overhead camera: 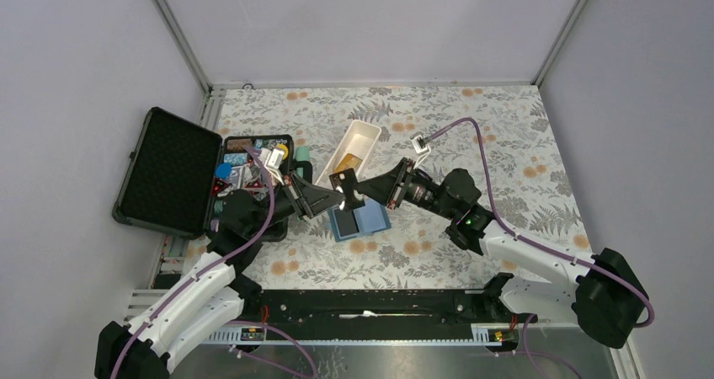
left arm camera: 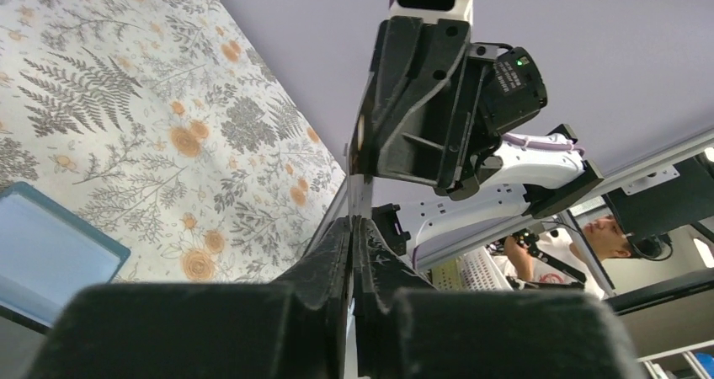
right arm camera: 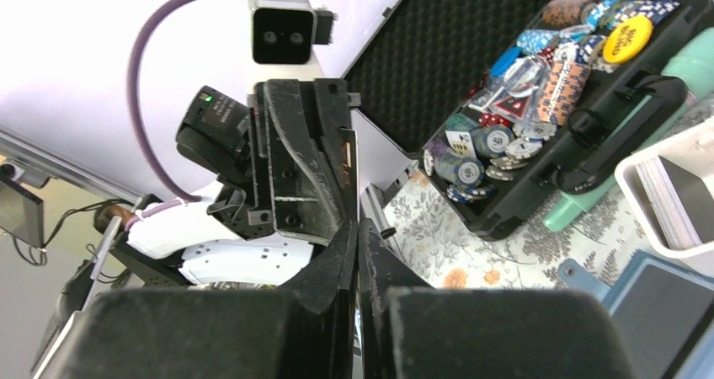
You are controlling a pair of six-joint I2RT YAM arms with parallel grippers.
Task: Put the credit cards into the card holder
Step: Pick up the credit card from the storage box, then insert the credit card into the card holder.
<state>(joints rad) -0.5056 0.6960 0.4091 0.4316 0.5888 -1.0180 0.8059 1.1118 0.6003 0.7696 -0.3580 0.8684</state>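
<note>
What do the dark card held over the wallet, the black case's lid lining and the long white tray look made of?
Thin purplish-black rectangular card: probably stiff plastic; it shows no bend though held only at its edges.
Black lining of the open case lid: matte foam, going by its regular dimpled texture.
Long white rectangular tray: looks like smooth moulded plastic, with thin even walls; coated metal is possible.

The dark credit card (overhead camera: 346, 184) is held roughly flat in the air over the teal-blue card holder (overhead camera: 362, 221), which lies open on the table. The golden-orange credit card (overhead camera: 354, 153) lies in the white tray (overhead camera: 364, 125).
</note>
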